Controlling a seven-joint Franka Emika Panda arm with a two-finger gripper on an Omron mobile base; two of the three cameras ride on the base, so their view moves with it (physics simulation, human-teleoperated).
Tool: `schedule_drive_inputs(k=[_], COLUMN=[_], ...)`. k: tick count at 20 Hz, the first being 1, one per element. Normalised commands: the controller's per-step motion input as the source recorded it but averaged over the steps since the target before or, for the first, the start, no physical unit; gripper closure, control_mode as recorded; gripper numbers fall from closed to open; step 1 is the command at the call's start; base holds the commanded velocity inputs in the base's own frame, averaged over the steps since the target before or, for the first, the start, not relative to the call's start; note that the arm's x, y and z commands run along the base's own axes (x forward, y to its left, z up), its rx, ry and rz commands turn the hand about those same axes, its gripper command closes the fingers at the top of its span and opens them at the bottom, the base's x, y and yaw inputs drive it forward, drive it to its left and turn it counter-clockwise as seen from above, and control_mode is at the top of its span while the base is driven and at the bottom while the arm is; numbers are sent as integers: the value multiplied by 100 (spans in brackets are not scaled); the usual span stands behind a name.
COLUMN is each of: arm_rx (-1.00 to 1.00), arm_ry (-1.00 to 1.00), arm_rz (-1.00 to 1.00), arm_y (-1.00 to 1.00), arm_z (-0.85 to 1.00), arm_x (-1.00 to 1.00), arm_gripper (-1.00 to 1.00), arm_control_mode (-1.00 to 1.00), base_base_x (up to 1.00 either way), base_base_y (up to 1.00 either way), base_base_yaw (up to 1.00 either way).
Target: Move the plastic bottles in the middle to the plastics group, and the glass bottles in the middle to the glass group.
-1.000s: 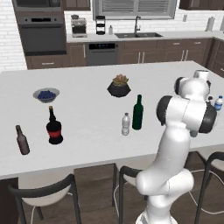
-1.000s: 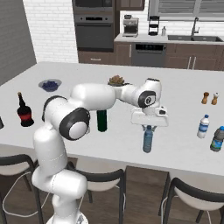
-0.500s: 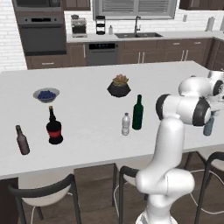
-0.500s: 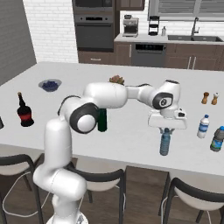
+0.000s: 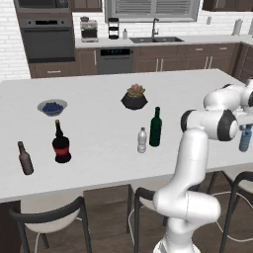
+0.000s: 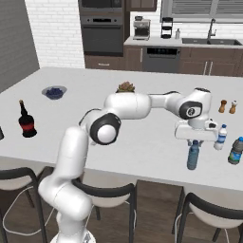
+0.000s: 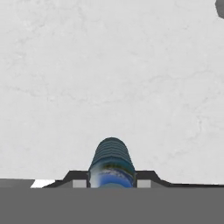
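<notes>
Now, from the left base camera, the white kitchen island counter (image 5: 99, 99) carries the clear greyish plastic water bottle with a white cap (image 5: 142, 140) standing just beside the tall slim dark green glass bottle (image 5: 156, 127) near the middle. Off to the left stand the round-bellied black bottle with a red label (image 5: 61, 144) and the small slim brown bottle (image 5: 24, 158). At the right edge the blue-tinted translucent plastic bottle (image 5: 245, 138) hangs upright beneath the arm's hand.

From the right base camera, the two-finger gripper (image 6: 194, 142) is pinching that blue bottle (image 6: 193, 154) at its top, carrying it over the counter's front right part, close to the small whitish bottle with a blue label band (image 6: 220, 137).

Through the hand camera, the bottle's ribbed shoulder (image 7: 111, 164) sits squeezed between the finger tips, bare counter below.

I judge the bottle light but thin-walled and slick; a hold high on the stiffer shoulder or neck suits it, since a squeeze on the soft belly could buckle it.
</notes>
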Motion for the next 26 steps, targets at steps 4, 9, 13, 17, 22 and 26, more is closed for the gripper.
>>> schedule_drive_inputs(k=[4, 9, 13, 17, 22, 26], arm_rx=[0, -2, -13, -10, -10, -6], arm_ry=[0, -2, -14, -18, -13, -2], arm_rz=[0, 0, 0, 0, 0, 0], arm_y=[-7, 0, 11, 0, 0, 3], arm_z=[-17, -32, -28, -2, -8, -11], arm_x=[9, 0, -2, 0, 0, 2], arm_gripper=[100, 100, 100, 100, 100, 100], arm_control_mode=[-100, -100, -100, -100, -100, -100], base_base_x=[0, 0, 0, 0, 0, 0], base_base_y=[0, 0, 0, 0, 0, 0], base_base_yaw=[0, 0, 0, 0, 0, 0])
